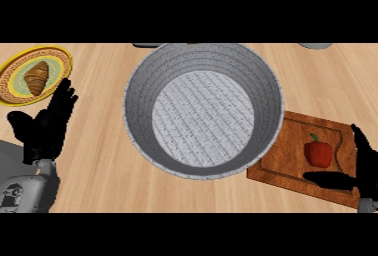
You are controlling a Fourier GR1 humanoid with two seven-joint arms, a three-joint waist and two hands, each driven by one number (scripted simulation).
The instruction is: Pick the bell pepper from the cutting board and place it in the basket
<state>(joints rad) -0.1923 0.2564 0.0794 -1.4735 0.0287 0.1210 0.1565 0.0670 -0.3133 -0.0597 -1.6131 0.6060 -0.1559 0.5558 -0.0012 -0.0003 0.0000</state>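
A red bell pepper (318,152) with a green stem lies on the brown wooden cutting board (288,165) at the right. My right hand (359,170) is at the board's right edge, fingers straight and thumb stretched out below the pepper, not touching it. The large grey woven basket (148,75) fills the middle of the counter, with nothing inside it. At the left, fingers up, my left hand (46,125) rests open.
A yellow-rimmed plate (11,67) holding a croissant (37,78) sits at the far left. Parts of grey objects (317,46) show at the counter's far edge. Bare wooden counter lies between basket and left hand.
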